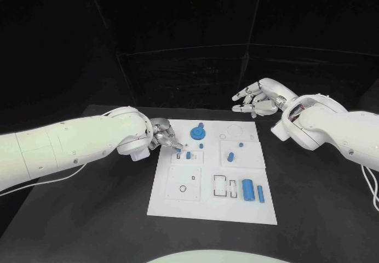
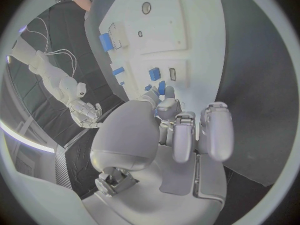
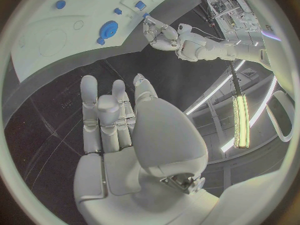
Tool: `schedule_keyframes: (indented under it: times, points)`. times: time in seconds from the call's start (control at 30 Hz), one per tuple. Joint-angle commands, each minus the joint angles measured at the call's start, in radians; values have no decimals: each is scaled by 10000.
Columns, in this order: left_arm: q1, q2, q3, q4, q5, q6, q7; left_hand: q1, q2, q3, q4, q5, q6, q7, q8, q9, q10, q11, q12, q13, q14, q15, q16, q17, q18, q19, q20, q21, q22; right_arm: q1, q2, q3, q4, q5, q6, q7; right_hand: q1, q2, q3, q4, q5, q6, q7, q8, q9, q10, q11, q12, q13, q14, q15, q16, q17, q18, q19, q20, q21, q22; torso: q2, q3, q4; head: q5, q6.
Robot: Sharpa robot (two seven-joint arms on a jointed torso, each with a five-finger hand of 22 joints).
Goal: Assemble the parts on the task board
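Black table (image 1: 95, 208) carries the white board (image 1: 183, 208), where the left hand (image 1: 164, 136) seems to pinch a small blue piece (image 1: 178, 148) over the upper-left slots, needing careful lowering, while the right hand (image 1: 254, 97) hovers spread and empty

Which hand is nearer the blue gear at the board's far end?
Left. The left hand sits at the board's edge beside the blue gear; the right hand hovers beyond the board's far corner.
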Motion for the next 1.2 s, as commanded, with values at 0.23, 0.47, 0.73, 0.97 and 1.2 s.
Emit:
schedule_keyframes:
  times: [0.23,0.47,0.73,0.97,1.2]
  points:
    - [-63,42,1,145,-888,339,-343,-67,-254,1238,-921,10,-6,-90,54,428,97,-25,-62,-24,1057,-66,31,2634,-21,212,-88,-46,552,21,14,7,-2,22,-98,96,57,33,-34,19,27,-68,-36,62,11,-14,-8,-35,-10,11,-18,-44,8,144,45,-11,-46,1,7,19,-12,32,-36]
    - [-91,136,-6,145,-1148,629,-514,-142,-343,1437,-925,9,-3,-89,70,442,101,-24,-80,-48,1057,-66,31,2634,-21,214,-89,-52,554,21,30,7,-2,22,-88,94,57,33,-34,19,27,-68,-36,62,11,-14,-8,-35,-10,11,-18,-44,8,144,45,-11,-46,1,11,25,-25,48,-60]
    - [-105,173,-9,159,-1203,797,-645,-190,-410,1588,-939,10,-2,-91,85,454,108,-26,-85,-55,1057,-66,31,2634,-21,215,-89,-56,556,21,17,7,7,23,-66,92,66,39,-39,29,31,-70,-37,66,11,-7,-9,-35,-30,21,-20,-47,14,144,56,-13,-54,-4,7,19,-7,44,-97]
    - [-111,200,-12,160,-1420,737,-642,-234,-472,1723,-954,9,-6,-90,95,465,116,-26,-86,-57,1057,-66,31,2634,-23,219,-89,-54,565,21,31,7,6,23,-59,97,66,39,-39,29,31,-70,-37,66,11,-7,-9,-35,-30,21,-20,-47,14,144,56,-13,-54,-4,5,16,-14,58,-125]
    - [-112,218,-14,143,-1472,683,-668,-234,-472,1723,-954,9,-6,-90,95,465,116,-26,-86,-57,1057,-66,31,2634,-23,219,-89,-54,565,21,40,7,-1,23,-87,98,66,39,-39,29,31,-70,-37,66,11,-7,-9,-35,-30,21,-20,-47,14,144,56,-13,-54,-4,7,16,-13,76,-127]
